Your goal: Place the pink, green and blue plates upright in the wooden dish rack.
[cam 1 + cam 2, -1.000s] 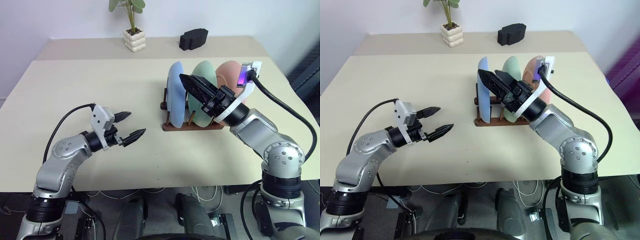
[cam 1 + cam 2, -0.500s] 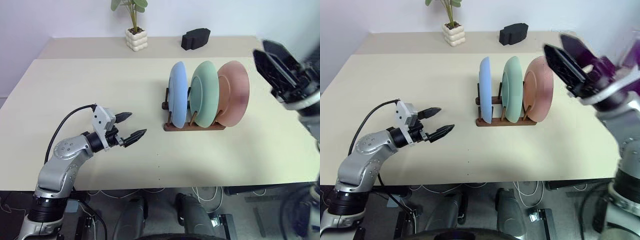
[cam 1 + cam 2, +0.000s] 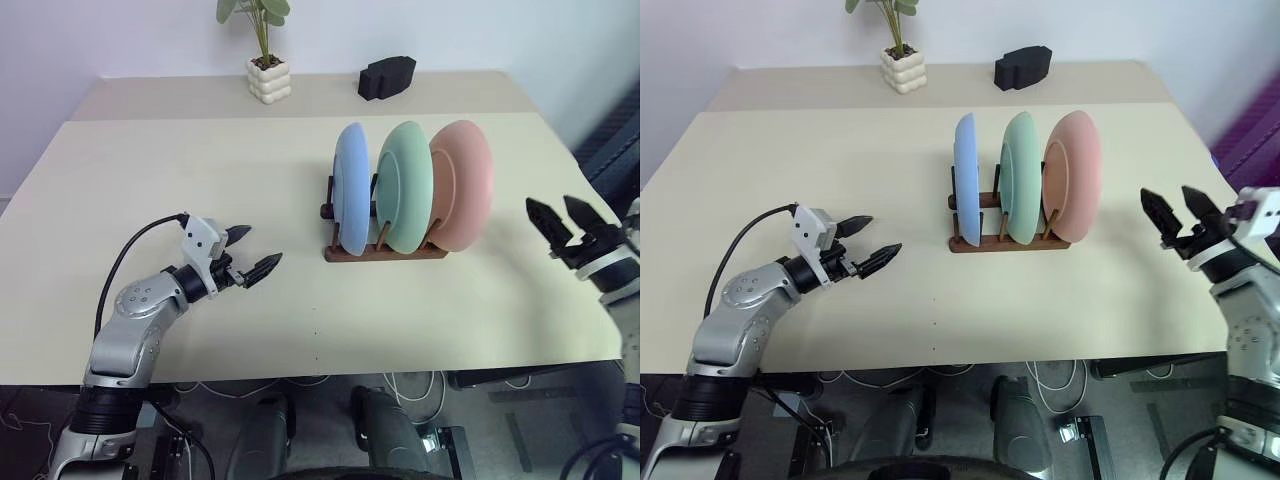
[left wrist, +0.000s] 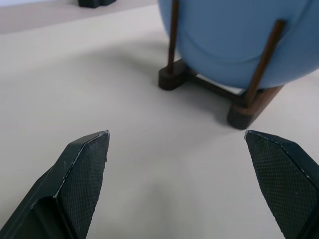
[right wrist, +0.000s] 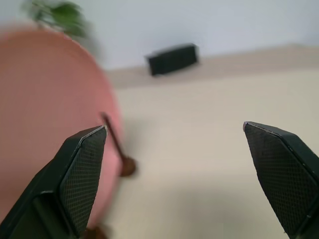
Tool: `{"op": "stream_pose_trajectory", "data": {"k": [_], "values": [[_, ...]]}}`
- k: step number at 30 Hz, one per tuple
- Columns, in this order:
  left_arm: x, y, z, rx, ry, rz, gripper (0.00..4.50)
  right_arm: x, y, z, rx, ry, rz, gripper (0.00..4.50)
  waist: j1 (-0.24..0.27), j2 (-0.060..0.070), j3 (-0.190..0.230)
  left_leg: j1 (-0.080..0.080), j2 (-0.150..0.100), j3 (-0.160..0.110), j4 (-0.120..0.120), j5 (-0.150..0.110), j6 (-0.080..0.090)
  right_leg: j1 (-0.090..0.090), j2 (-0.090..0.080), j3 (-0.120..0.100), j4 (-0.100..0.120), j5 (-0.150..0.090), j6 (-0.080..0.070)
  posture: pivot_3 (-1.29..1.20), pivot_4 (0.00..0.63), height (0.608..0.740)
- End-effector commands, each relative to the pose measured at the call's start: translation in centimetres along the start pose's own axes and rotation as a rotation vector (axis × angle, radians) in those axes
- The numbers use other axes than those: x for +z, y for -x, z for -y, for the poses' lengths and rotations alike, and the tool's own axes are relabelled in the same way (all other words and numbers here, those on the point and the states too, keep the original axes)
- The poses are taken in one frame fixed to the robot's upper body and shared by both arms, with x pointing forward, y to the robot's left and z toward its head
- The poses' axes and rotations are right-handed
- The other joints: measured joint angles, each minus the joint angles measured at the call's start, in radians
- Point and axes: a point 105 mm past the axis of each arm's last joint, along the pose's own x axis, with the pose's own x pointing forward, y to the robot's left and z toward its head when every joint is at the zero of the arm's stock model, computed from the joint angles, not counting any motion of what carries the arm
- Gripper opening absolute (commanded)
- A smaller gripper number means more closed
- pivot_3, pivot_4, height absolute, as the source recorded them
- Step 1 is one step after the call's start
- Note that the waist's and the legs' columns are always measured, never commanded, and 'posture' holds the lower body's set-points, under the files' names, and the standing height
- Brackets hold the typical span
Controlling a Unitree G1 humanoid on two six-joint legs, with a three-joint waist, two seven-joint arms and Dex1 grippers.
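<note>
I see silver-grey metal arm housings with round joint caps and black bands between segments. Left gripper [image 3: 251,251]: two black tapered fingers [image 4: 82,172] with cross-hatched inner pads, white camera block on the wrist, black cable looping to the forearm. Right gripper [image 3: 559,214]: same black fingers, apparently a white wrist collar.

1. No text, label, brand, number or sign can be read anywhere in these views.
</note>
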Motion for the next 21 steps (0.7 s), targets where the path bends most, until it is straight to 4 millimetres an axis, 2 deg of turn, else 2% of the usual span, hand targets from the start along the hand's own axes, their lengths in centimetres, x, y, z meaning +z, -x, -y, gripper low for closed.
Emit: {"op": "stream_pose_trajectory", "data": {"k": [1,9,13,17,21], "values": [[0.3,0.3,-0.9,0.056,-0.036,0.026,4.50,0.4,-0.6,0.7,-0.046,0.051,0.034,4.47,0.000,0.000,0.000,0.000,0.000,0.000,0.000,0.000,0.000,0.000,0.000,0.000,0.000,0.000,0.000,0.00,0.150,0.736],[0.2,0.8,-1.3,0.091,-0.027,0.033,4.50,0.0,-1.5,1.5,-0.036,0.081,0.014,4.47,0.001,0.000,0.000,0.000,0.000,0.000,0.000,0.000,0.000,0.000,0.000,0.000,0.001,0.000,0.000,0.00,0.150,0.736],[-0.6,0.7,-1.4,0.121,-0.024,0.019,4.50,-1.1,-1.4,3.0,-0.101,0.068,0.006,4.47,0.001,0.000,0.000,0.000,0.000,0.000,0.000,0.000,0.000,0.001,0.000,0.000,0.000,0.000,0.000,0.00,0.150,0.736],[-0.5,0.5,-1.2,0.134,-0.013,0.034,4.50,-2.1,-2.0,3.4,-0.125,0.070,-0.007,4.47,0.000,0.000,0.000,0.001,0.000,0.000,0.000,0.000,0.000,0.001,0.000,0.000,0.001,0.000,0.000,0.00,0.150,0.736],[-0.7,0.4,-1.0,0.147,-0.008,0.041,4.50,-2.0,-2.7,4.0,-0.155,0.076,0.002,4.47,-0.003,0.000,0.000,0.002,-0.001,0.000,0.000,0.000,0.000,0.001,0.000,0.000,0.001,0.001,0.001,0.00,0.150,0.736]]}}
